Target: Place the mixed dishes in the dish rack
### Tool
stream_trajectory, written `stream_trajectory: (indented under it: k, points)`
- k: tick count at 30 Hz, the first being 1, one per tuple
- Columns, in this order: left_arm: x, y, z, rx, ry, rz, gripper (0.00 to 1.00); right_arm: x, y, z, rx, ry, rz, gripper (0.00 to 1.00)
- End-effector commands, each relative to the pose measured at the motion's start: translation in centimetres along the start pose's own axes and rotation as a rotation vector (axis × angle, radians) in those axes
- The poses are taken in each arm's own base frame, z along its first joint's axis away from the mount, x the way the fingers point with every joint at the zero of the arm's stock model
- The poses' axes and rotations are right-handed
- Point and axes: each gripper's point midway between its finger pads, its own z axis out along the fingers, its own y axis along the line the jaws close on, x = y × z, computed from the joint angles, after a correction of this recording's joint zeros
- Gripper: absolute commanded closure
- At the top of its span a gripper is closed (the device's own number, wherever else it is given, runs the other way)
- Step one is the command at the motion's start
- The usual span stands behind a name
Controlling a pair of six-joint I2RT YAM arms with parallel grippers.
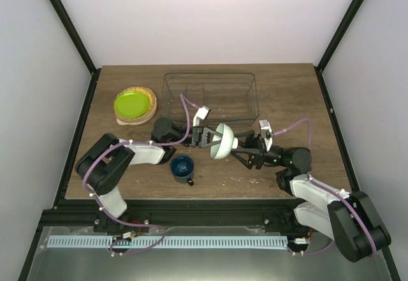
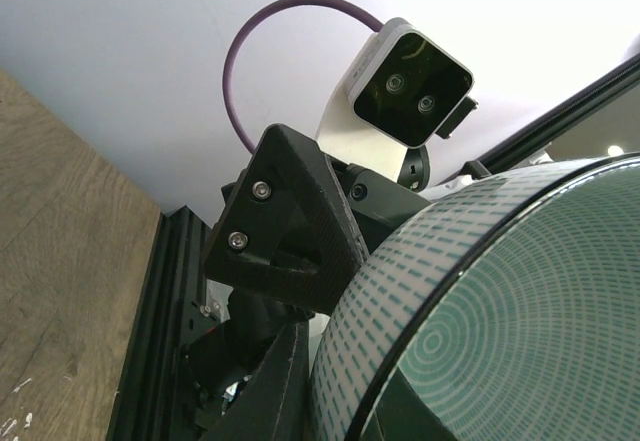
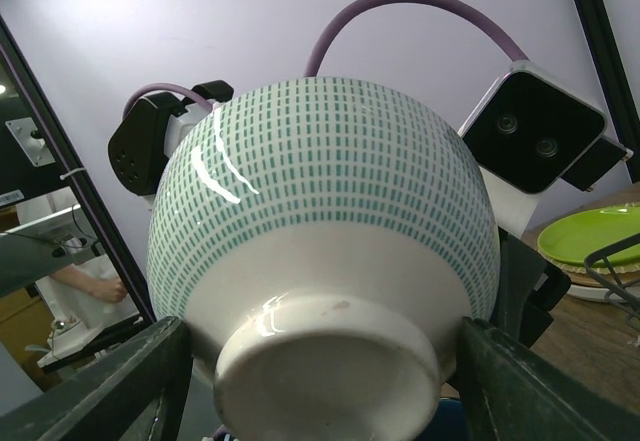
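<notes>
Just before the dish rack (image 1: 254, 96), my left claw (image 1: 207, 139) pinches the slick-looking, breakable pale mint bowl (image 1: 223, 142) by its rim; my right claw (image 1: 238, 144) straddles its foot, spread.

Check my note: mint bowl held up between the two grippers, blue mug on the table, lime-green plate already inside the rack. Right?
Not quite: the top external view shows the lime-green plate outside the dish rack, lying on the tan plate on the table to the rack's left. The pale mint bowl and the blue mug are as you say.
</notes>
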Motion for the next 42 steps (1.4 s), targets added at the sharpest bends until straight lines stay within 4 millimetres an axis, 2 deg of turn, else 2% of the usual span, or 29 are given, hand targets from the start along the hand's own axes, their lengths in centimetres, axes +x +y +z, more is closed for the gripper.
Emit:
stream_trajectory:
  k: [1, 10, 17, 37, 42]
  points:
    - [-1.5, -3.2, 0.7, 0.063, -0.026, 0.121, 1.00, 0.8, 0.2, 0.5, -0.020, 0.033, 0.012, 0.28]
    - [-1.6, -3.4, 0.7, 0.069, -0.025, 0.130, 1.00, 1.5, -0.1, 0.6, -0.017, 0.050, 0.028, 0.40]
    - [-1.3, -3.1, 0.6, 0.066, -0.024, 0.119, 1.00, 1.4, -0.4, 0.8, -0.005, 0.042, 0.033, 0.59]
    - [0.1, -1.2, 0.2, 0.081, -0.020, 0.064, 1.00, 0.3, -1.6, 1.7, 0.007, 0.007, 0.024, 0.76]
    - [0.3, -0.7, 0.0, 0.077, -0.019, 0.053, 0.94, 0.3, -2.0, 1.8, 0.020, 0.010, 0.025, 0.81]
